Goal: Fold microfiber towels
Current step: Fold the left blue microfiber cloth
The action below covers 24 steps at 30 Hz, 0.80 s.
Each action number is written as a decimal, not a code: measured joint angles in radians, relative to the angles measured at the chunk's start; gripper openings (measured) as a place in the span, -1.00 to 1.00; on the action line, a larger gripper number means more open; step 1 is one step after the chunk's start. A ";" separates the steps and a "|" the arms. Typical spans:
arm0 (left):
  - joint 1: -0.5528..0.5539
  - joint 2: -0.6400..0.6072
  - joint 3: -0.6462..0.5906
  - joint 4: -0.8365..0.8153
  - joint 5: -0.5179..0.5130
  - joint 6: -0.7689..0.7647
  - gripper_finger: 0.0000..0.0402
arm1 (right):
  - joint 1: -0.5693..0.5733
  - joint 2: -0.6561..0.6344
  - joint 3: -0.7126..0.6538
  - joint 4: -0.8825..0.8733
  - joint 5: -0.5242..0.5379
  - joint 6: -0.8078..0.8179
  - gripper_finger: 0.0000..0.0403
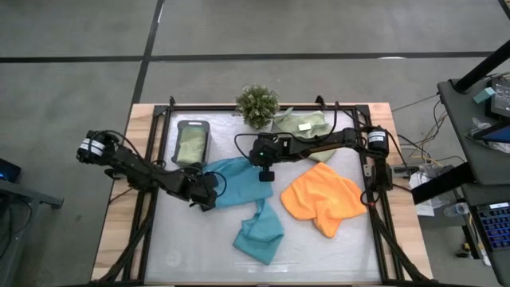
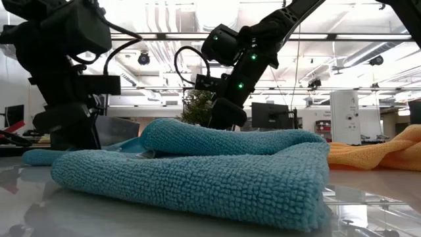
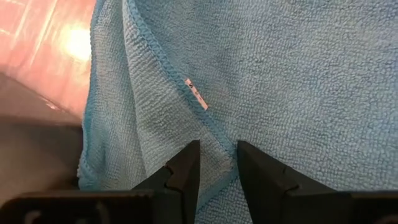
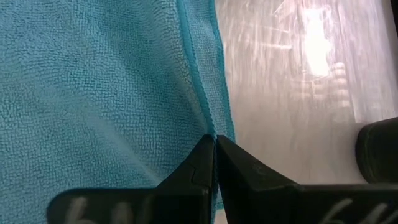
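A teal-blue towel [image 1: 235, 179] lies rumpled mid-table between my two grippers. My left gripper [image 1: 209, 194] is closing on its left edge and my right gripper [image 1: 266, 174] is shut on its right edge. More teal cloth [image 1: 259, 231] lies folded toward the near edge; whether it is the same towel I cannot tell. An orange towel [image 1: 323, 199] lies bunched at the right. A sage-green towel [image 1: 299, 123] lies at the far edge, and another green cloth [image 1: 192, 145] sits in the tray. My left gripper is about to pinch a stitched hem [image 3: 214, 134] at the teal towel's left edge between its two fingers. The hem runs into the gap beside a small white tag [image 3: 196, 94]. The fingers slant down from the table's left. The cloth around them is slack on the table. My right gripper has its two fingers shut on the teal towel's stitched edge [image 4: 208, 124], right at their tips. It comes slanting down from the table's far right. The towel spreads away from the fingers toward the left, over the glossy table.
A small bushy plant [image 1: 257, 104] stands at the far edge. The dark tray [image 1: 192, 125] sits at the far left. Black frame rails [image 1: 373, 191] run along the table's sides. Bare glossy table [image 1: 191, 247] shows near the front left.
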 joint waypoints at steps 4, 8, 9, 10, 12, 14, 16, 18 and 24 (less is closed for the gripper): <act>0.000 0.000 0.000 0.001 0.002 0.003 -0.71 | 0.000 0.000 0.000 0.000 0.000 0.000 -0.96; 0.000 0.000 0.000 0.001 0.017 0.009 -0.96 | 0.000 0.000 0.000 0.000 0.000 0.000 -0.96; 0.000 0.000 0.000 0.001 0.018 0.010 -0.97 | 0.000 0.000 0.000 0.000 0.000 0.000 -0.96; 0.000 0.000 0.000 0.001 0.018 0.010 -0.98 | 0.000 0.000 0.000 0.000 0.000 0.000 -0.96; 0.000 -0.002 0.000 0.001 0.019 0.011 -0.99 | 0.000 0.000 0.000 0.000 0.001 0.000 -0.96; 0.000 -0.010 0.000 0.001 0.021 0.025 -1.00 | 0.000 0.000 0.000 0.000 0.001 0.000 -0.96; 0.000 -0.023 0.000 0.000 0.021 0.026 -1.00 | 0.000 0.000 0.000 0.000 0.001 0.000 -0.96; 0.000 -0.044 0.000 -0.015 0.021 0.027 -1.00 | 0.000 0.000 0.000 0.000 0.001 0.000 -0.96; 0.000 -0.115 0.001 -0.054 -0.001 0.028 -1.00 | 0.000 0.000 0.000 0.001 0.003 0.000 -0.96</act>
